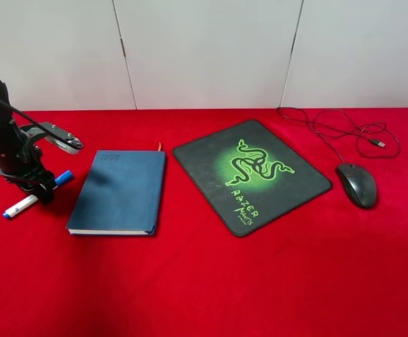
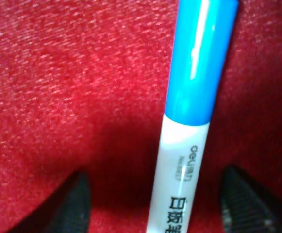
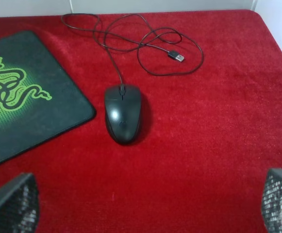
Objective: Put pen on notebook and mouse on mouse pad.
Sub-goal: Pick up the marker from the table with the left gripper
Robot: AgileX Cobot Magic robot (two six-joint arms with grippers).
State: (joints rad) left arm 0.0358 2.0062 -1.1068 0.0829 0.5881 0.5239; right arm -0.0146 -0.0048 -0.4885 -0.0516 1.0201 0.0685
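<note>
The white pen with a blue cap lies on the red cloth to the left of the blue notebook. My left gripper is down over the pen's middle. In the left wrist view the pen runs between the two fingers, with a gap on each side; the jaws are open. The black mouse sits on the cloth just right of the black and green mouse pad. The right wrist view shows the mouse well ahead of my open right gripper, with the pad beside it.
The mouse's thin cable loops on the cloth behind the mouse and ends in a USB plug. White wall panels stand along the table's far edge. Red cloth covers the table in front of the notebook and pad.
</note>
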